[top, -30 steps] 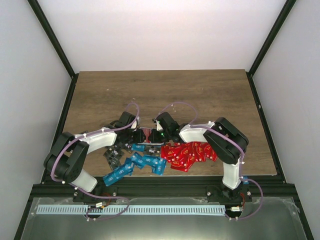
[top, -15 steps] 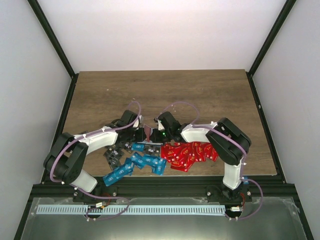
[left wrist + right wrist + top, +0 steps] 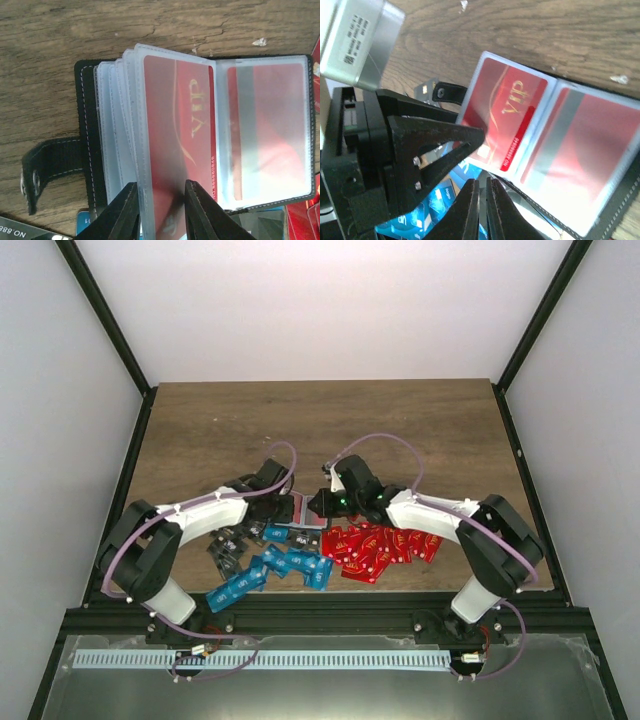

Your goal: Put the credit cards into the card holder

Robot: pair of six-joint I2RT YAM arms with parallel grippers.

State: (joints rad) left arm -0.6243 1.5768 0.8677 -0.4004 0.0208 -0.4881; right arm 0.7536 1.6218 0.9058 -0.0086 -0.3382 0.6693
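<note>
Card holder [image 3: 222, 130] is laid open and flat on the wood table [image 3: 330, 425], mid-table near the front, between the two grippers. Its long axis runs left-right, its spine front-to-back, and its strap [image 3: 50, 160] sticks out on the left-arm side.

Room: bare wood is seen beyond it to the far edge. The near side is crowded – blue cards [image 3: 275, 570] front-left, red cards [image 3: 385, 545] front-right, dark cards [image 3: 225, 550] to the left.

Writing: gold "VIP" is read on the red card [image 3: 175, 130] in the raised clear sleeve, and the number strip along its edge is too small to read. The flat sleeve holds a second red card [image 3: 270, 135]. "NO.88" is cut off on a dark card [image 3: 20, 231].

Left gripper [image 3: 161, 184] – fingers apart, set at the raised sleeve's lower edge. It is not pinched. Right gripper [image 3: 482, 182] – fingers together bar a thin slit, with nothing seen between them, raised well above the holder.
</note>
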